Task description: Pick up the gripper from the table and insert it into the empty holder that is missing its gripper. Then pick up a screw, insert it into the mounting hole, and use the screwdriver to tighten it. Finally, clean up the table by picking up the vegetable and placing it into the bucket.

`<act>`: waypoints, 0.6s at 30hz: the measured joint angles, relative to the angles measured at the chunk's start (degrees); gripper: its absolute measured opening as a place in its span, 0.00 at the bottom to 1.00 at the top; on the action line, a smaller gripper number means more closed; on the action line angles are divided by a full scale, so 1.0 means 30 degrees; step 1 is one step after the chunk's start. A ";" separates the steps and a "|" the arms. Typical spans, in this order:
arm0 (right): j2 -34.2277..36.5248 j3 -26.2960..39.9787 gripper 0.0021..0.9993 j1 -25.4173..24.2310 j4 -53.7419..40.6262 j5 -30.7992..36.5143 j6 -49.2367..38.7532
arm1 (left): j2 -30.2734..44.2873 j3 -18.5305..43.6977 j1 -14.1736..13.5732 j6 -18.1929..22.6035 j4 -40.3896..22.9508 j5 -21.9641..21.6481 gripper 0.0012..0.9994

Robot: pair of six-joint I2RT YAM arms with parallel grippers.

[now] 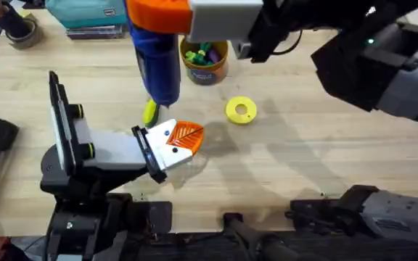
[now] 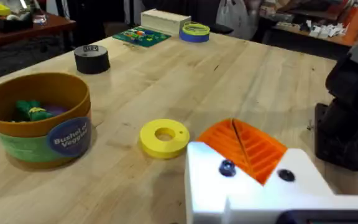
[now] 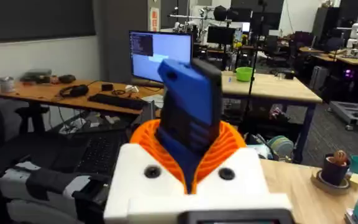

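The right pincer (image 1: 167,18) is raised close under the overhead camera, at 12 o'clock of that view, appearing large with orange pads and a white mount. It is closed on the screwdriver (image 1: 158,61), whose blue body hangs downward from the fingers toward the worktop (image 1: 325,152). In the right wrist view the screwdriver (image 3: 188,118) stands clamped between the orange ribbed pads (image 3: 229,146), with the white holder (image 3: 191,180) below it.

The left pincer (image 1: 174,145) lies low over the worktop near the centre of the overhead view, its arm rising from 7 o'clock. Its white holder (image 1: 154,156) carries the orange gripper (image 1: 187,136), ribbed face up. Whether the left pincer is open or closed cannot be told. In the left wrist view the gripper (image 2: 244,149) sits on the holder (image 2: 253,193), which shows two dark screw heads.

The vegetable (image 1: 149,111) lies on the worktop just beyond the left pincer, partly under the screwdriver's lower end.

The bucket (image 1: 205,59) stands at 12 o'clock from the left pincer, holding green and purple toys. A yellow disc (image 1: 240,110) with a centre hole lies between bucket and gripper, toward 2 o'clock of the gripper. A black tape roll (image 2: 92,59) sits beyond the bucket (image 2: 39,118) in the left wrist view.
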 joint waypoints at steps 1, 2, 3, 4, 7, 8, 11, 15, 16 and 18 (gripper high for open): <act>0.0000 -0.0048 0.02 0.0000 0.0024 0.0000 -0.0007 | 0.0000 0.0000 0.0000 0.0000 0.0000 0.0000 0.01; 0.0000 -0.0104 0.02 0.0000 0.0024 0.0002 -0.0009 | 0.0000 0.0000 0.0002 0.0000 0.0000 0.0005 0.01; 0.0000 -0.0174 0.02 0.0004 0.0024 0.0000 -0.0015 | 0.0000 0.0000 0.0003 -0.0004 0.0000 0.0003 0.01; 0.0000 -0.0230 0.02 0.0014 0.0017 0.0000 -0.0064 | 0.0000 0.0000 0.0007 0.0000 0.0000 0.0001 0.01; 0.0000 -0.0353 0.02 0.0121 -0.0012 0.0001 -0.0172 | 0.0000 0.0000 0.0000 -0.0001 0.0000 0.0000 0.01; 0.0000 -0.0369 0.02 0.0184 -0.0027 0.0000 -0.0235 | 0.0000 0.0000 0.0007 0.0000 0.0000 0.0000 0.01; 0.0000 -0.0384 0.02 0.0321 -0.0064 0.0000 -0.0454 | 0.0000 0.0000 0.0007 -0.0007 0.0000 0.0000 0.01; 0.0000 -0.0384 0.02 0.0364 -0.0283 -0.0007 -0.0752 | 0.0000 0.0000 0.0002 -0.0005 0.0000 0.0000 0.01; 0.0000 -0.0384 0.02 0.0364 -0.0405 -0.0015 -0.0866 | 0.0000 0.0000 0.0005 -0.0005 0.0000 0.0005 0.01; 0.0000 -0.0391 0.02 0.0357 -0.0556 -0.0060 -0.1034 | 0.0000 0.0000 0.0002 0.0000 0.0000 0.0000 0.01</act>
